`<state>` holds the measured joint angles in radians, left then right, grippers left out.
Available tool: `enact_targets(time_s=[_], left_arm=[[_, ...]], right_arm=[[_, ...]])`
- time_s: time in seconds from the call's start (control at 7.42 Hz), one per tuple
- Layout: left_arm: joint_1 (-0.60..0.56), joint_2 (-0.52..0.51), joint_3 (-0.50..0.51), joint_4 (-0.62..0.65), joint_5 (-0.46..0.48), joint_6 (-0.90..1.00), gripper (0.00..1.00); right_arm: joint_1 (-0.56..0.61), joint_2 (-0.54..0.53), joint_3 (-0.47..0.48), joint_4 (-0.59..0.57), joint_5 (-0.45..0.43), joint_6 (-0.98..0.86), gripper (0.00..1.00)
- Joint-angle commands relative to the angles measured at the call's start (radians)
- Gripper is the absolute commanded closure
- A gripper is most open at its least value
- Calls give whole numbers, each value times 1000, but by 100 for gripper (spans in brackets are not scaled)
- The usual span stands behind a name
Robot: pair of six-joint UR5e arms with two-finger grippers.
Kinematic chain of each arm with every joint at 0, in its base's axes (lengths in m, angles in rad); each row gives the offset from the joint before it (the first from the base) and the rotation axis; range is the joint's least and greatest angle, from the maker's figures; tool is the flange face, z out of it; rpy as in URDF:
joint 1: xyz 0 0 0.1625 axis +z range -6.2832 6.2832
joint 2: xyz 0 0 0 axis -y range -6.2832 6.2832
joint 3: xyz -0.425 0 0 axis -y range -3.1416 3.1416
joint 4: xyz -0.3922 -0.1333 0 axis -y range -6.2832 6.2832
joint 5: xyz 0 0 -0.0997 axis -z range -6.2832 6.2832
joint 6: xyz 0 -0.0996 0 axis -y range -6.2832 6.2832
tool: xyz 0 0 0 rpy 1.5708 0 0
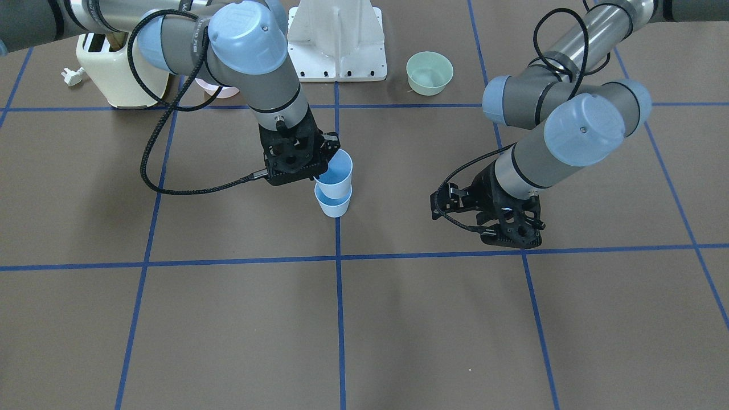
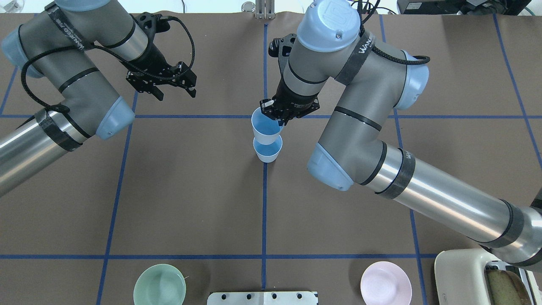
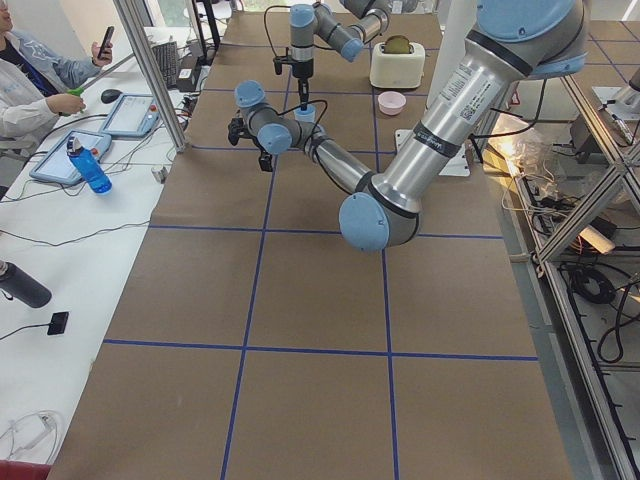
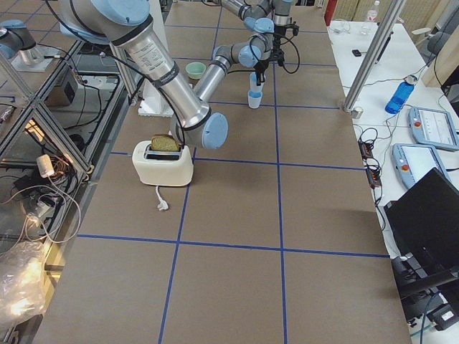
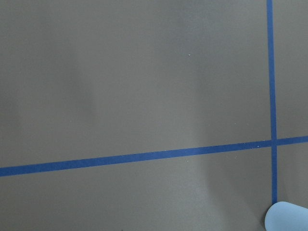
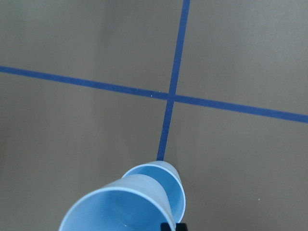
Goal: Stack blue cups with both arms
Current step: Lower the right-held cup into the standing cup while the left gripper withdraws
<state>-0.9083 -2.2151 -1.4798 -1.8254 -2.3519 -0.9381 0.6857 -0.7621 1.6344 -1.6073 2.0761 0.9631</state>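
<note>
Two pale-blue cups sit near the table's middle on a blue tape line. The lower cup (image 1: 333, 203) (image 2: 267, 151) stands upright on the table. My right gripper (image 1: 327, 164) (image 2: 276, 120) is shut on the rim of the upper cup (image 1: 336, 172) (image 2: 266, 127) and holds it tilted, its bottom at the lower cup's mouth. I cannot tell whether it sits inside. The right wrist view shows the upper cup's rim (image 6: 120, 207) close, with the lower cup (image 6: 168, 185) behind it. My left gripper (image 1: 504, 225) (image 2: 173, 90) is open and empty, apart from the cups. A cup edge (image 5: 287, 217) shows in the left wrist view.
A mint-green bowl (image 1: 430, 73) (image 2: 159, 284) and a pink bowl (image 2: 385, 283) stand near the robot's white pedestal (image 1: 337, 40). A cream toaster (image 1: 117, 74) (image 2: 482, 277) with bread stands at the robot's right side. Blue tape lines cross the brown table.
</note>
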Motion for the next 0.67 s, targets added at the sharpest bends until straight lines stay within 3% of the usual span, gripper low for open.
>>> enact_targets(time_s=[0.0, 0.54], left_arm=[[0, 0, 1, 0, 0, -1, 3], [2, 0, 4, -2, 0, 1, 3]], right_arm=[[8, 21, -37, 3, -2, 3, 92], [-14, 18, -48, 1, -7, 8, 92]])
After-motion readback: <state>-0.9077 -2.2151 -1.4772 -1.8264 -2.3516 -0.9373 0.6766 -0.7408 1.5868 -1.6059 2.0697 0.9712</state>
